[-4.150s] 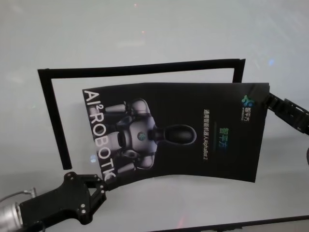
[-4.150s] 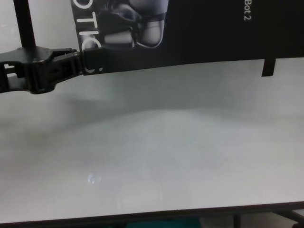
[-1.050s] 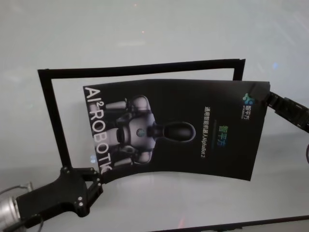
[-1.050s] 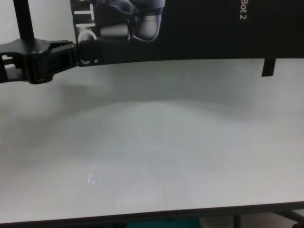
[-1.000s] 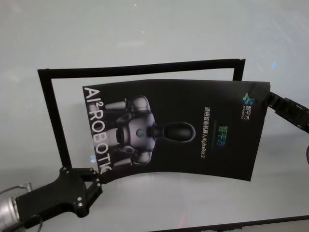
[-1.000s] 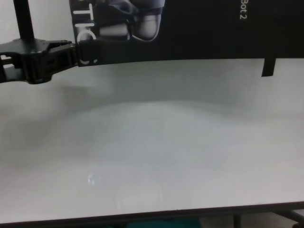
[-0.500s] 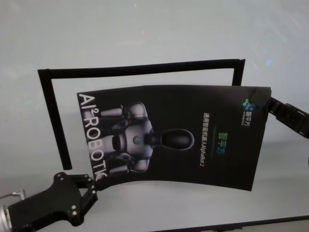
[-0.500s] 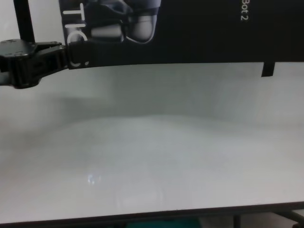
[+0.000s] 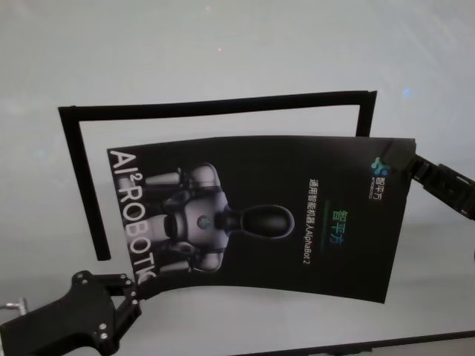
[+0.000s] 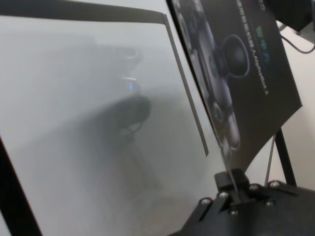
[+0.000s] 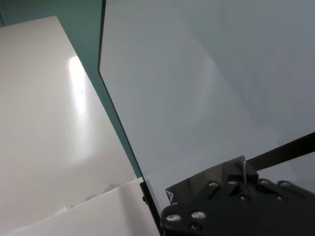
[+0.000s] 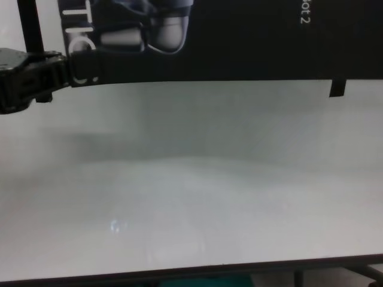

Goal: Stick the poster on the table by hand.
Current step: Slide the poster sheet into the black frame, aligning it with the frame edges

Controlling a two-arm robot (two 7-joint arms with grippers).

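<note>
Head view: left pincer, right pincer clamp poster corners above table.

The poster spans the upper part of the view, its lower edge bowed slightly and held clear of the table. The left gripper is clamped on the poster's lower left corner, beside the white letters. A black tape strip runs up behind the gripper. The end of another black tape strip shows below the poster's edge at right. The table's dark front edge shows at the bottom.
</note>
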